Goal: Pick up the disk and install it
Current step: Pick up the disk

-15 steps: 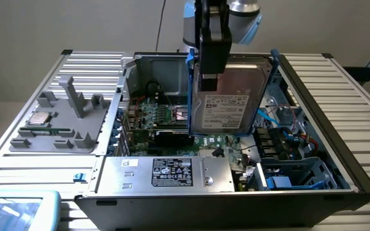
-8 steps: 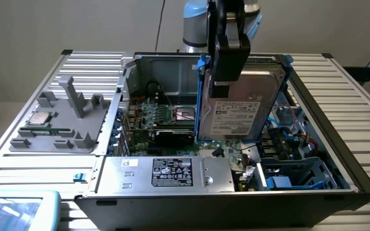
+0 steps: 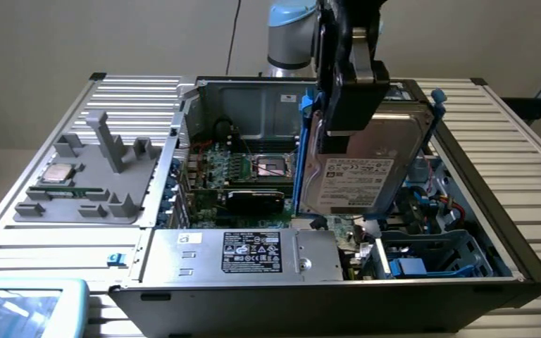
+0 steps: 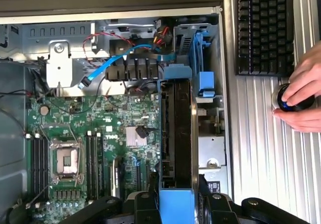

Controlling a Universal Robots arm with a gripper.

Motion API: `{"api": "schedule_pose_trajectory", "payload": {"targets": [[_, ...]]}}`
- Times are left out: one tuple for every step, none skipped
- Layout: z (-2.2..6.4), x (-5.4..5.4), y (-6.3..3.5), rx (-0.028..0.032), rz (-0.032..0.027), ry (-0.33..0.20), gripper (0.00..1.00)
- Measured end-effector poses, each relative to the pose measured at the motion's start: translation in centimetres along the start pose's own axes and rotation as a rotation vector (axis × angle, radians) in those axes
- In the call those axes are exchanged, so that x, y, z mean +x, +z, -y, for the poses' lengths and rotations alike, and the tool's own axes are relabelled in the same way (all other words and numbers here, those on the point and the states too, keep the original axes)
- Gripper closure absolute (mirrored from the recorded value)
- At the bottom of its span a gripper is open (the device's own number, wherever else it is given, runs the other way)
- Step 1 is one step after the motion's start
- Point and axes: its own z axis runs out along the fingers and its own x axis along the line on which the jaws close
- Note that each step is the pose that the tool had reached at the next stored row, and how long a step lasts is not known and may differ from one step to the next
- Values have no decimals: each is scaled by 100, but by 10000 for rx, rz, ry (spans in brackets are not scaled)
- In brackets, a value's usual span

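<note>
Our pincer [image 3: 349, 116], jaws partly closed, grips the disk [image 3: 365, 169] by its top edge, hanging it upright above the open computer case [image 3: 299, 310], right of the motherboard [image 3: 251, 165].

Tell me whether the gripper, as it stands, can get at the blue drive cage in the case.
Probably yes. The gripper holds the disk upright over the open case, and the drive cage beside it looks open on top, with nothing lying across it.
</note>
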Motion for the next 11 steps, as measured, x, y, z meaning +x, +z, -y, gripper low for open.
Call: {"api": "schedule_pose_trajectory", "payload": {"targets": [[-14,-18,1,10,0,0,63],[-29,-35,2,21,1,-1,63],[-43,-51,2,33,3,-1,63],[-58,-69,3,46,4,-1,63],[-72,-85,4,59,6,-1,63],[-85,-101,5,74,8,0,63],[-97,-116,6,89,9,0,63],[-112,-129,6,102,11,-1,63],[-128,-141,8,109,12,0,63],[-144,-150,8,113,13,0,63],[-165,-160,10,116,13,-1,63]]}}
